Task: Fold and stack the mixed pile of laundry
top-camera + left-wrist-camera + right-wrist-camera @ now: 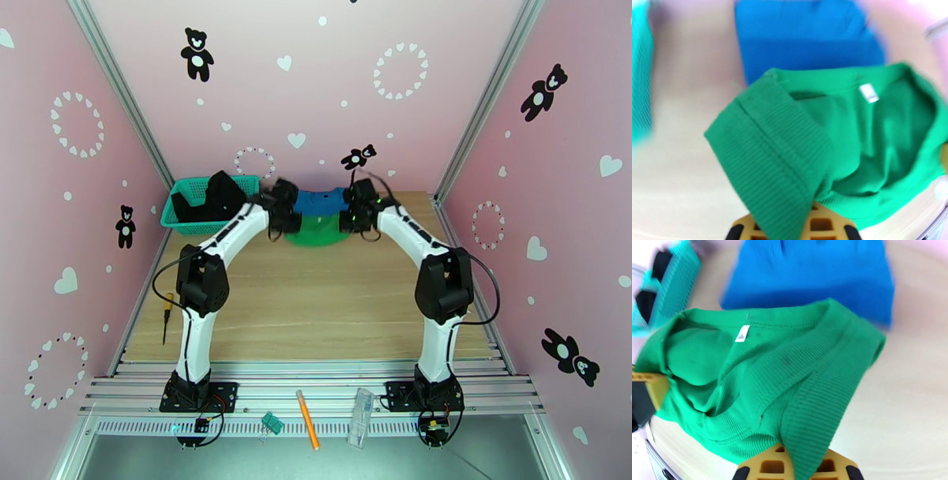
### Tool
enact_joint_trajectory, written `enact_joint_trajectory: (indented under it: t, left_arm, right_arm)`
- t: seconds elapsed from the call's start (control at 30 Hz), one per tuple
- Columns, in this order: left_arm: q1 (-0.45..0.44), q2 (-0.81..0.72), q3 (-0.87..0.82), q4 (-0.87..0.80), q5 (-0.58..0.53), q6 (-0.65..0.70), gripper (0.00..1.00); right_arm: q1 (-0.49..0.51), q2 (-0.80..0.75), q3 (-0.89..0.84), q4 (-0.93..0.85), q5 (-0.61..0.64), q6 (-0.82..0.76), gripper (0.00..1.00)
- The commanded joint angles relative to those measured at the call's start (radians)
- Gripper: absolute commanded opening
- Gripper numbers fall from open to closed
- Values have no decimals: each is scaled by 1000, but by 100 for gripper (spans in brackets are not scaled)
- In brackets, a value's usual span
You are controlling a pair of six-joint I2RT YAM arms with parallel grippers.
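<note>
Green garment [320, 235] clamped in left end effector [792, 227] and right end effector [798, 467], arms [229, 235] arched forward.

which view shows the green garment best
Right wrist: the green garment shows nearly whole, with collar, white tag and ribbed edge clear. Left wrist crops its right side. Top external shows it small and far.

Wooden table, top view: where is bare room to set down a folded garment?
Free: the wooden tabletop between left arm and right arm, nearer than the bright green ribbed garment. Crowded: the far edge, with the teal plastic mesh basket and the medium-blue shirt.
</note>
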Motion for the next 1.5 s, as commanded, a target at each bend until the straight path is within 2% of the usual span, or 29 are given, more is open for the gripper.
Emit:
enact_joint_trajectory:
  t: [0.0,0.13,0.23,0.5,0.57,0.67,0.77,0.87,0.93,1.03,1.23,1.37,1.47]
  left_arm:
    - [28,122,210,-85,-33,63,0]
    - [65,266,429,-50,-13,87,0]
    - [100,329,449,46,28,78,0]
    - [150,534,454,266,144,24,2]
    - [150,581,463,305,173,2,15]
    - [149,625,470,330,194,-30,47]
    - [150,620,453,338,202,-39,71]
    - [149,589,432,339,201,-22,88]
    - [150,553,432,325,197,-7,96]
    - [149,484,432,299,190,17,98]
    - [149,261,415,237,190,57,98]
    - [149,55,309,220,182,91,99]
    - [150,-103,174,213,102,139,98]
  right_arm:
    - [-35,117,183,-87,-13,-50,0]
    - [-75,320,454,-117,-79,-39,0]
    - [-99,468,608,-100,-121,-13,0]
    - [-143,700,679,41,-114,53,0]
    - [-153,739,683,51,-115,64,0]
    - [-161,767,682,54,-125,61,0]
    - [-162,763,678,56,-137,48,16]
    - [-162,734,678,58,-148,47,32]
    - [-162,696,678,50,-144,42,41]
    - [-163,606,678,13,-132,22,52]
    - [-167,308,559,-52,-112,-38,56]
    - [-165,23,345,-73,-107,-68,56]
    - [-166,-198,113,-35,-82,-53,56]
